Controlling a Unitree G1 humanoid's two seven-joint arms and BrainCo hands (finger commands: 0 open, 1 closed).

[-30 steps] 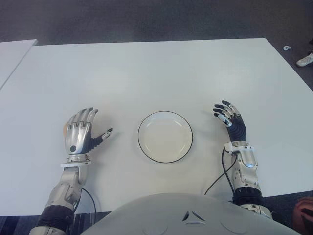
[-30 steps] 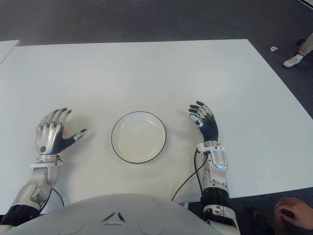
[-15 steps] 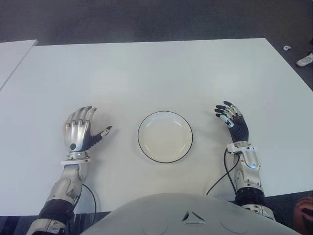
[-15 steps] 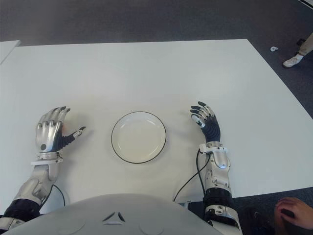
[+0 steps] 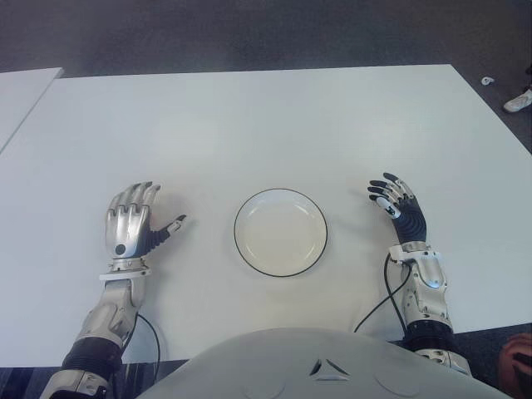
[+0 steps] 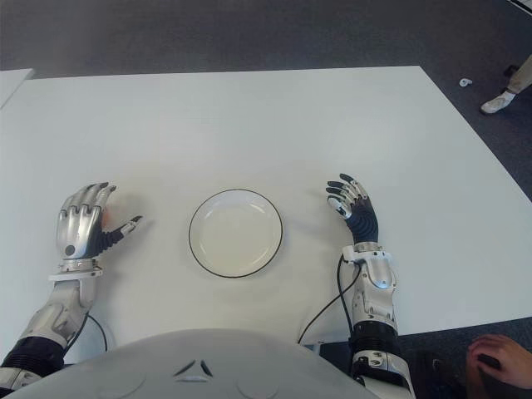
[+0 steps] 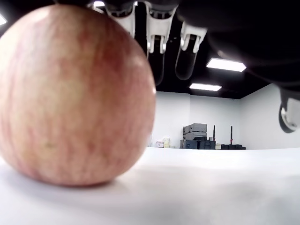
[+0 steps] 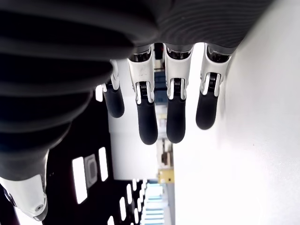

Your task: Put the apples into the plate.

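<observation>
A red-and-yellow apple sits on the white table, seen close up in the left wrist view. My left hand hovers over it with fingers spread above and not closed around it; in the eye views the hand hides nearly all of the apple. A white plate with a dark rim stands at the table's middle near me, with nothing in it, to the right of the left hand. My right hand shows to the right of the plate, its fingers relaxed and holding nothing.
A second white table adjoins at the left. A cable runs beside my right forearm. A person's shoe is on the dark floor at the far right, and a person's hand shows at the near right corner.
The right hand has barely moved. The left hand has slid slightly to the left. The plate has not moved.
</observation>
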